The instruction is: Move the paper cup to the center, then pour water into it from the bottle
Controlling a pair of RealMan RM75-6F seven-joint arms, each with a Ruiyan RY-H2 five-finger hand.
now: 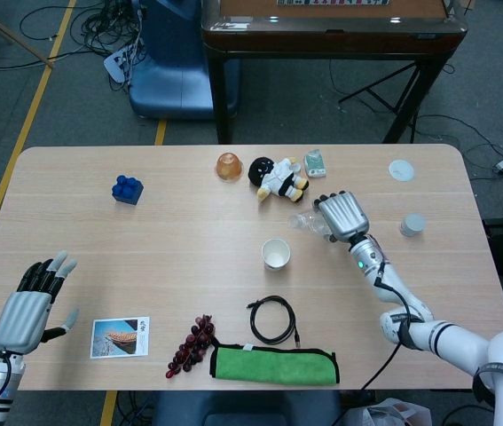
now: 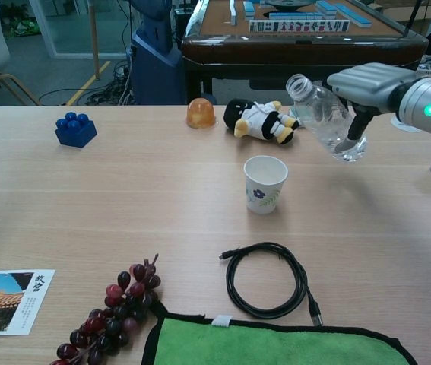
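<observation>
Pouring is the step in hand, and it calls for care with aim: the bottle [image 2: 324, 115] is tilted with its open neck pointing toward the robot's left, but the mouth appears to sit up and to the right of the paper cup [image 2: 264, 183], not yet over it. A good pour would bring the neck above the cup's rim before tipping further, then tilt slowly, since the light cup could be knocked or overfilled by a sudden rush.

In looks, the bottle is clear, ribbed plastic, uncapped, with little water visible inside; how much is left is hard to judge. The right robot hand [image 2: 367, 85] holds it from above, fingers wrapped round the body, lifted off the tabletop [image 2: 124, 198]. The cup is white with a small dark floral print, upright and open, standing near the middle of the tabletop, so the first part of the task looks done.

Behind the cup lie a plush toy [image 2: 261, 120] and an orange dome-shaped object [image 2: 201, 113]; a coiled black cable [image 2: 267, 280] lies in front of it, with a green cloth [image 2: 276, 344] and a bunch of dark grapes [image 2: 112, 309] nearer the robot. The left robot hand [image 1: 27, 303] hovers above the near-left corner, fingers spread, holding nothing.
</observation>
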